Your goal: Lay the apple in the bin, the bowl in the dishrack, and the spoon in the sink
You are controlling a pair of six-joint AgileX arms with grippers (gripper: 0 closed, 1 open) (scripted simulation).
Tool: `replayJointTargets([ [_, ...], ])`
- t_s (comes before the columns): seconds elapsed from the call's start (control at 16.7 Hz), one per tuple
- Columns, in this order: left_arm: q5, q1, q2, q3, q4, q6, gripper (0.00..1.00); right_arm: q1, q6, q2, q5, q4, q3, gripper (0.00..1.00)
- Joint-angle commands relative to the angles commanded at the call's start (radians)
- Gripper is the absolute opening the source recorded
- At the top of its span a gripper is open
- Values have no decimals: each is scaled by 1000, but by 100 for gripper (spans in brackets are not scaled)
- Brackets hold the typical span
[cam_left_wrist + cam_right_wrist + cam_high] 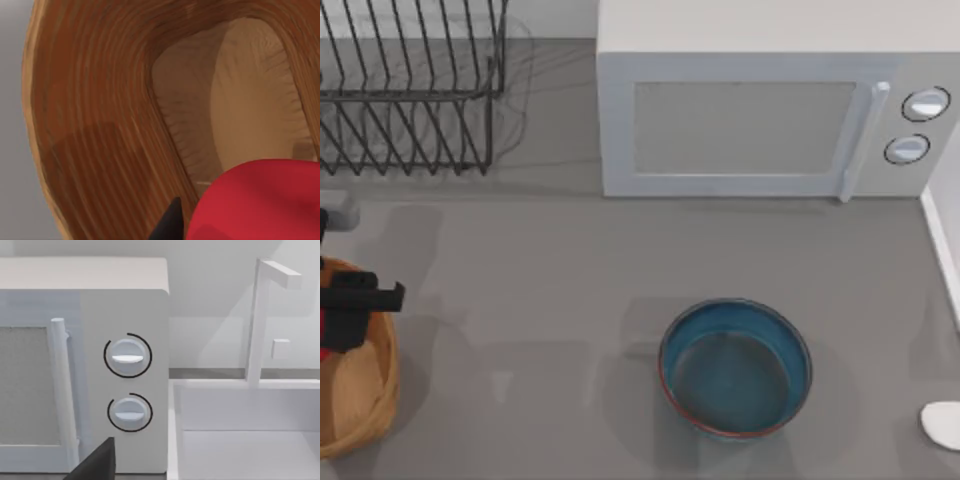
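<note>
Our left hand hung over the tan wooden bin at the bench's left edge, pinching the red apple. In the left wrist view the apple sat above the bin's pale inside, with one dark fingertip showing beside it. We judged the first step to be in hand and close to its end: the apple was over the bin but not yet laid in it.

The teal-blue bowl stood upright and empty on the bench, in front of the white microwave and well apart from the black wire dishrack at the back left. The white spoon lay at the bench's right edge, only partly seen. The white sink and its faucet showed beside the microwave in the right wrist view. Our right arm was parked facing them; we could not tell how its hand stood.

As we saw it, the next move called for the left hand to spread and let the apple drop inside the bin's wall. Bowl and spoon were both untouched.
</note>
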Motion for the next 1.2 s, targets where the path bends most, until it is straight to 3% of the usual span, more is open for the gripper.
replayJointTargets([
  [0.48,0,0,0,0,0,0,98,0,0,0,0,0,0,100],
  [1.2,3,0,-33,-20,25,2,100,0,0,0,0,0,0,100],
])
